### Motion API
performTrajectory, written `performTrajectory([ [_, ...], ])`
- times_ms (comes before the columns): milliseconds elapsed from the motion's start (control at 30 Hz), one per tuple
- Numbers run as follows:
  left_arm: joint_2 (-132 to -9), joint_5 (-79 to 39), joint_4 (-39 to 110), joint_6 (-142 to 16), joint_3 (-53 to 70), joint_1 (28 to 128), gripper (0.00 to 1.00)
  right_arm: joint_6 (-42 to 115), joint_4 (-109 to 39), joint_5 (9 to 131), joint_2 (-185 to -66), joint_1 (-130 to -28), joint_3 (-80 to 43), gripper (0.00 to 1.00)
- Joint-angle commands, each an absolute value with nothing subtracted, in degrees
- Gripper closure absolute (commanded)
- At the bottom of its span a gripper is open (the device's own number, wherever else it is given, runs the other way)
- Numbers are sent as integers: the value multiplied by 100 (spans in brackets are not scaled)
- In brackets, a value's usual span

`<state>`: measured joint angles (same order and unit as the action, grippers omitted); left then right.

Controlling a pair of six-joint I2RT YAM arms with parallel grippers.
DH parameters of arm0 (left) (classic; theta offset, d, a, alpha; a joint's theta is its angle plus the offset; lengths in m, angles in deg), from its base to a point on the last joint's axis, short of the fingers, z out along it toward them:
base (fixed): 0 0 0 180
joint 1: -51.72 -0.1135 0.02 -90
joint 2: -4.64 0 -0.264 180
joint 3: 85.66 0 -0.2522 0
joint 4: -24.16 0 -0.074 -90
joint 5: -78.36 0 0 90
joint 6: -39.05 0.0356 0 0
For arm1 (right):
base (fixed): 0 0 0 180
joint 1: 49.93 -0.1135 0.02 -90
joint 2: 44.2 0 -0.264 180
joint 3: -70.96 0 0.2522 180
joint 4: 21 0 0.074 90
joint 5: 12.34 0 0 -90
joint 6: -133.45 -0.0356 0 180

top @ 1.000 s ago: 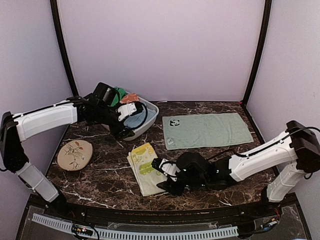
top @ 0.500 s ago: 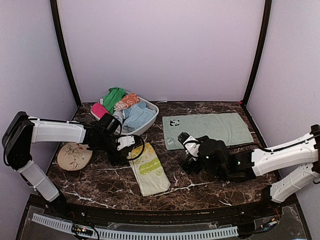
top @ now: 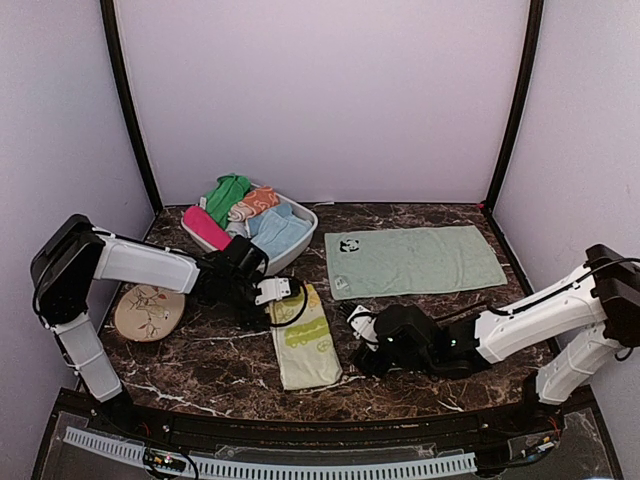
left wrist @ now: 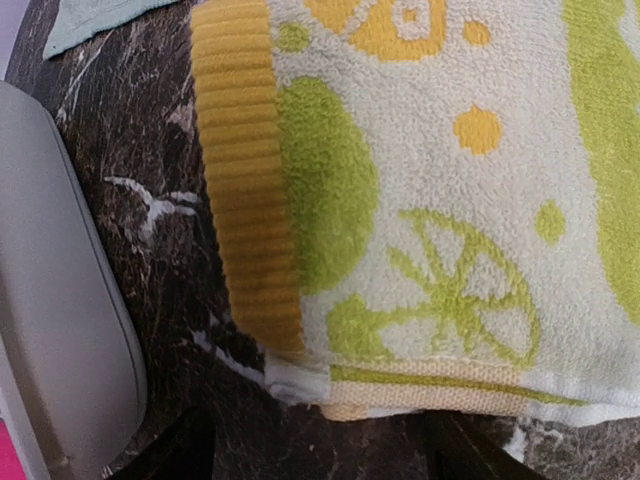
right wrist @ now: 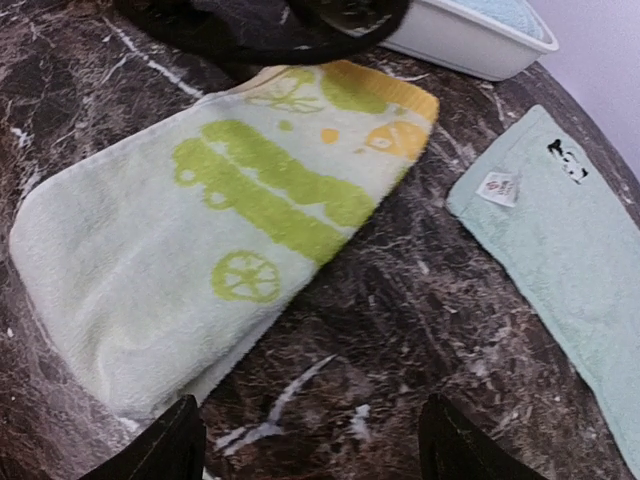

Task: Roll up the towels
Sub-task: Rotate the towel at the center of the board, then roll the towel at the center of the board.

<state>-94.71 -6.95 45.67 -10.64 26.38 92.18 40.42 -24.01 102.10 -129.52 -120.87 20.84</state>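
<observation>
The yellow-lime patterned terry towel (top: 303, 340) lies flat and unrolled on the dark marbled table (top: 210, 370), and I see my left gripper (top: 278, 297) at its far, yellow-ribbed end, jaws apart with nothing between them. My right gripper (top: 358, 335) sits low just beside the towel's right edge, fingers spread and empty too. Further out, the pale mint towel with the panda patch (top: 415, 260) is spread flat beyond it, the hot-pink towel (top: 207, 228) lies in the white plastic bin (top: 305, 225) with other cloths, and a round patterned plate (top: 149, 308) rests by the left arm
</observation>
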Motion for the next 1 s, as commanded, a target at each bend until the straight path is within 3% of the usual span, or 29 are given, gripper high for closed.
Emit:
performTrajectory([
  [0,-9830,-75,4284,-869,2164,9296,26,3743,-2016,9723,-13399,-12427,1989,29],
  [133,-10063,342,4106,-780,1676,9290,25,3621,-1868,9537,-13626,-12620,1937,32],
  [233,-9973,302,4169,-771,1493,9280,18,3704,-1915,9657,-13617,-12675,1949,33],
  [433,-9175,-968,5144,-1253,1331,9124,2,4818,-1975,9884,-13197,-12925,2116,22],
  [767,-7839,-3174,5818,-1497,2424,8731,1,7025,-2295,10259,-14114,-13142,1479,27],
  [967,-7453,-3960,5880,-1742,3052,8520,8,7500,-2133,10270,-14728,-13136,1134,34],
])
